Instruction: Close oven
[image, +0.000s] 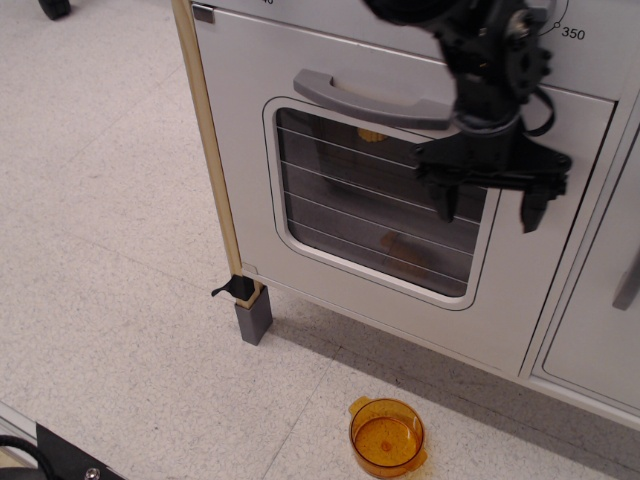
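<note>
The white toy oven has a large white door (300, 150) with a wire-lined rounded window (372, 205) and a grey bar handle (372, 100). The door lies flush against the oven front. My black gripper (488, 208) hangs in front of the door's upper right part, at the window's right edge. Its two fingers point down, spread apart, with nothing between them. Whether the fingers touch the door I cannot tell. An orange shape shows dimly behind the window.
An orange translucent cup (387, 437) lies on the speckled floor below the door. A wooden post (212, 160) with a grey foot (254, 319) stands at the oven's left edge. A plain white cabinet door (600, 320) with a grey handle is to the right.
</note>
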